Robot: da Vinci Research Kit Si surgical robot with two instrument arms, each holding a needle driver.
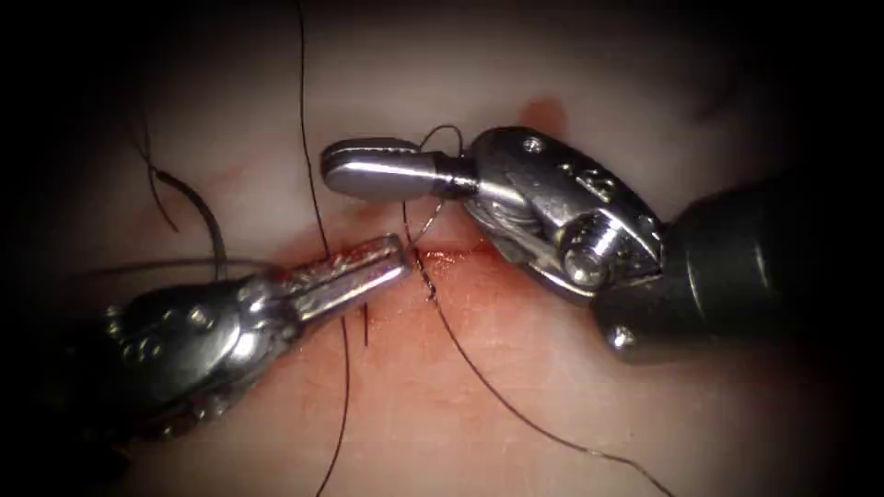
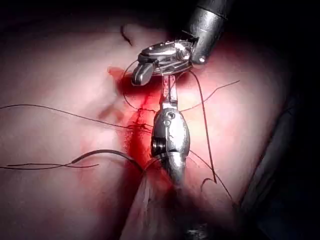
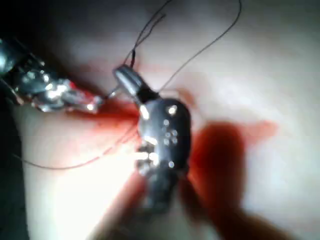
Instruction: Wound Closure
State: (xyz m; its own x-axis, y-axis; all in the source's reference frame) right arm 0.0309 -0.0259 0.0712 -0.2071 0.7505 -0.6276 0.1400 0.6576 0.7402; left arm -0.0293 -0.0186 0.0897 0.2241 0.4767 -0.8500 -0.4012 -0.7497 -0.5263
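The right tool [image 1: 368, 170], jaws closed, has thread [image 1: 479, 368] looped round its base above the cut [image 1: 442, 267]. The left tool [image 1: 391, 258], jaws nearly together, meets the thread at the cut; whether it pinches the thread is hard to tell. The needle [image 1: 198, 207] lies on the tissue [image 1: 516, 55] toward its left edge, partly hidden.

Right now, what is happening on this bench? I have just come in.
Two tools work over a cut in the tissue, which is wet with red fluid. The right tool lies above the cut, shut, with thread looped around its base. The left tool reaches in from the left, shut on the thread at the cut. The needle lies loose on the tissue, left of the cut; neither tool holds it.
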